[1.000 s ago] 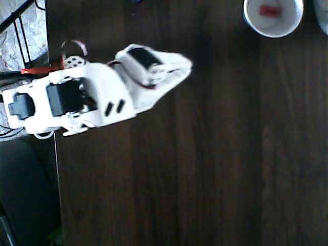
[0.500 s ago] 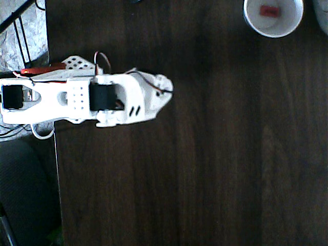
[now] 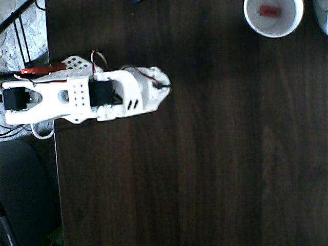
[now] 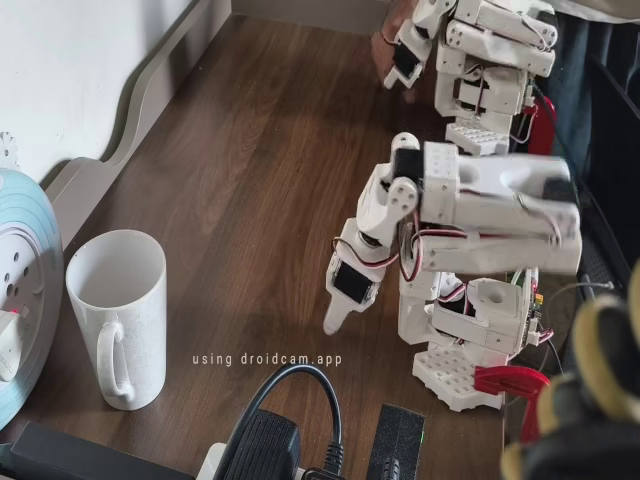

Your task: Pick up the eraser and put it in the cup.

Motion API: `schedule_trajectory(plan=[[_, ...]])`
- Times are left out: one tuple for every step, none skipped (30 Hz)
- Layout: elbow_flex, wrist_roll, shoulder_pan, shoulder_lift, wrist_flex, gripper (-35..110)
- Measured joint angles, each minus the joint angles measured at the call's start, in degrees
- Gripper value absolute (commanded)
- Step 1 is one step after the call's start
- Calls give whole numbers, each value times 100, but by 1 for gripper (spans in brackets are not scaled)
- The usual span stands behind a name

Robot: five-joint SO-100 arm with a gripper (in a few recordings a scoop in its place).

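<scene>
At the table's (image 3: 205,154) left edge in the overhead view, we see the gripper (image 3: 163,84) folded back, its grasp state unclear. At the top right corner, the eraser (image 3: 269,11) lies inside the cup (image 3: 254,24); we judge the task done.
</scene>
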Motion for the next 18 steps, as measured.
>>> schedule_trajectory(plan=[[9, 0, 9, 9, -35, 0], [9, -18, 0, 9, -44, 0], [9, -62, -9, 26, -44, 0], [9, -70, -26, 26, -44, 0], [9, -70, -62, 26, 0, 0], [9, -70, -79, 26, 158, 1], [9, -70, -79, 26, 448, 1], [9, -53, -79, 26, 475, 2], [9, 35, -79, 44, 519, 1], [9, 88, -79, 44, 571, 2], [9, 105, -79, 44, 598, 4], [9, 105, -79, 44, 633, 4], [9, 35, -79, 44, 642, 0], [9, -53, -79, 44, 642, 0], [9, -53, -79, 44, 642, 1], [9, -53, -79, 44, 642, 1], [9, -53, -79, 44, 642, 2], [9, -53, -79, 44, 642, 2]])
